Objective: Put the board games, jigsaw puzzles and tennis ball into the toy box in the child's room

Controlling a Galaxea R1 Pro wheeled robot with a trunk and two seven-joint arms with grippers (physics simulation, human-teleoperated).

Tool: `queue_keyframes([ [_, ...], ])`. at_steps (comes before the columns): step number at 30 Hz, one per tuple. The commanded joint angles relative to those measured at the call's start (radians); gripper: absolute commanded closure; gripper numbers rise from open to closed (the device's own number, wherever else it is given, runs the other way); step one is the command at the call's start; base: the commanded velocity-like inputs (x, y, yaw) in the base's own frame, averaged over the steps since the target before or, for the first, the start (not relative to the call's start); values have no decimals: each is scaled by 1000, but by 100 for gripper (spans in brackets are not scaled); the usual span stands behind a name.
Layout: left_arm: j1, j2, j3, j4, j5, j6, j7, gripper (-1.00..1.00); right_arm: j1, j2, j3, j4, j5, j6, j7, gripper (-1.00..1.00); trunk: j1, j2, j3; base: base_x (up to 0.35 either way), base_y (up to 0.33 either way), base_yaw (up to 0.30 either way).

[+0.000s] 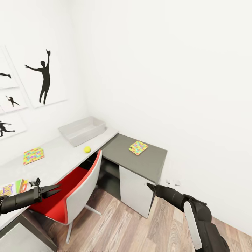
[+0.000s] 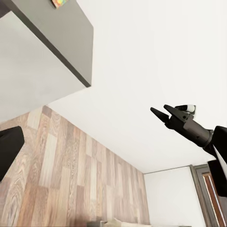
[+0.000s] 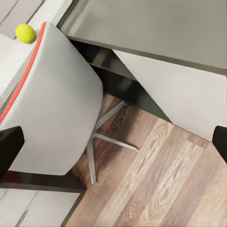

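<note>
Both arms hang empty during the approach: the black left gripper has fingers wide apart; the black right gripper is open too. The small yellow-green tennis ball lies at eleven o'clock, just beside the light-grey plastic toy box; next, reach it

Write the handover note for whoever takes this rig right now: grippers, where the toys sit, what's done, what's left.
Left gripper: open, empty, over the pale table.
Right gripper: open, empty, by the dark desk.
Toy box at the table's far end, looks empty.
Tennis ball on the table just in front of the box.
One jigsaw puzzle on the table, the other on the dark desk.
One board game at the table's near edge.
Nothing boxed yet; every toy remains.
</note>
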Motion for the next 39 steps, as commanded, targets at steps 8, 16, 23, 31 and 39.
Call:
queue_keyframes([
  [8,-1,0,-1,0,0,9,-4,-100,-1,1,-3,0,-1,6,3,-100,1,-2,-5,0,0,290],
  [16,-1,-1,0,0,0,9,-4,-100,-1,1,-3,1,-1,5,3,-100,1,-2,-10,0,0,284],
  [23,-1,-1,-1,0,0,9,-4,-100,-1,1,5,1,-1,5,3,-100,1,-2,-14,0,0,277],
  [31,-1,-1,-1,0,0,9,-4,-100,-1,1,22,1,-1,5,3,-100,1,-2,-20,0,0,261],
  [39,-1,-3,-1,0,0,9,-4,-100,-1,2,24,1,-1,6,3,-100,1,-2,-28,0,0,245],
])
